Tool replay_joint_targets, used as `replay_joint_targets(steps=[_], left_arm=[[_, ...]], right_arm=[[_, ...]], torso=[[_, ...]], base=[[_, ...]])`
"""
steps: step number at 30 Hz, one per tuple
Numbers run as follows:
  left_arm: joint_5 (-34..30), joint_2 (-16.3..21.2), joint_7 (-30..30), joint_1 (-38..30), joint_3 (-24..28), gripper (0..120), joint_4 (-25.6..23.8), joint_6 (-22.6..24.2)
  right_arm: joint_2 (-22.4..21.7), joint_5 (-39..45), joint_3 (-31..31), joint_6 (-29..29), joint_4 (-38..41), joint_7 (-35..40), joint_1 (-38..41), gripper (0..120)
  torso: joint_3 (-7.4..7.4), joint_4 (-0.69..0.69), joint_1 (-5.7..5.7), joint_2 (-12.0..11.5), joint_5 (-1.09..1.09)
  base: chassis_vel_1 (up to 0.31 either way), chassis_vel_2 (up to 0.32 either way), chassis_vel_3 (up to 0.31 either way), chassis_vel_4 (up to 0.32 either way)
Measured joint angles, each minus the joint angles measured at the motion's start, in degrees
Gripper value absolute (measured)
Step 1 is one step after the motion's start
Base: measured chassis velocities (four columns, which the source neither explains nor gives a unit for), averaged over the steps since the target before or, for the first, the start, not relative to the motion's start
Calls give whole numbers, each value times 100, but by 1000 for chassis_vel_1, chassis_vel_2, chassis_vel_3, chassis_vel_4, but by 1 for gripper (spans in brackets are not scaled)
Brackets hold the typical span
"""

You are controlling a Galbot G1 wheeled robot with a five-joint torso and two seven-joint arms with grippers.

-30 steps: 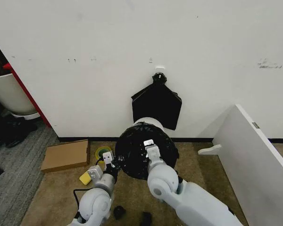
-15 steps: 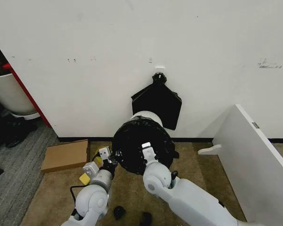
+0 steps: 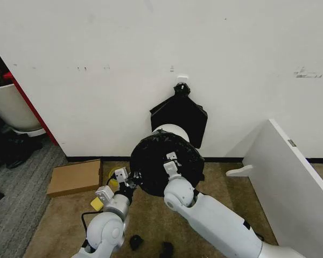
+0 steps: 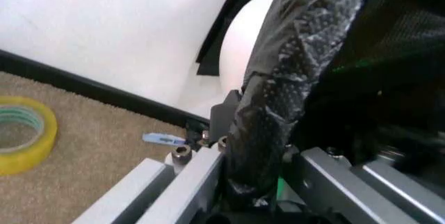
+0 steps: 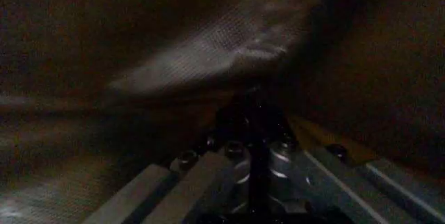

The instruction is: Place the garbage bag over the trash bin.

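Observation:
The glossy black garbage bag (image 3: 156, 164) is spread wide over the mouth of the white trash bin (image 3: 171, 129), whose far rim peeks out above it by the wall. My left gripper (image 3: 130, 180) is at the bag's left edge, shut on a crinkled strip of the garbage bag (image 4: 264, 104), with the trash bin's white wall (image 4: 245, 52) just behind. My right gripper (image 3: 170, 159) is inside the open bag. In the right wrist view its fingers (image 5: 208, 166) are pinched on dark folds of the garbage bag (image 5: 230, 52).
A flat black bundle (image 3: 178, 119) hangs from a wall hook behind the bin. A cardboard box (image 3: 75, 177), a yellow tape roll (image 3: 115, 174) and a yellow block (image 3: 97, 204) lie on the left carpet. A white board (image 3: 293, 185) leans at right. Black scraps (image 3: 135, 242) lie near my base.
The left gripper has carried the bag's edge a little up. The right gripper moved across without rising.

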Motion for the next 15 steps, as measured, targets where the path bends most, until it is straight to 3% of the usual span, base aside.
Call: replay_joint_targets(steps=[8, 11, 15], left_arm=[[-28, -19, -52, -29, 8, 0, 41, 4], [-31, -21, -68, -30, 15, 0, 20, 16], [-3, -24, -62, -12, 51, 0, -7, 23]], right_arm=[[-302, -96, -13, 555, 982, -534, -917, 0], [-359, 141, -1, 407, 1253, -549, -1093, 0], [-314, 868, 38, -459, 1455, -130, -1093, 0]], torso=[[0, 0, 0, 0, 0], [-1, -1, 0, 0, 0], [-1, -1, -1, 0, 0]], base=[[0, 0, 0, 0], [0, 0, 0, 0], [0, 0, 0, 0]])
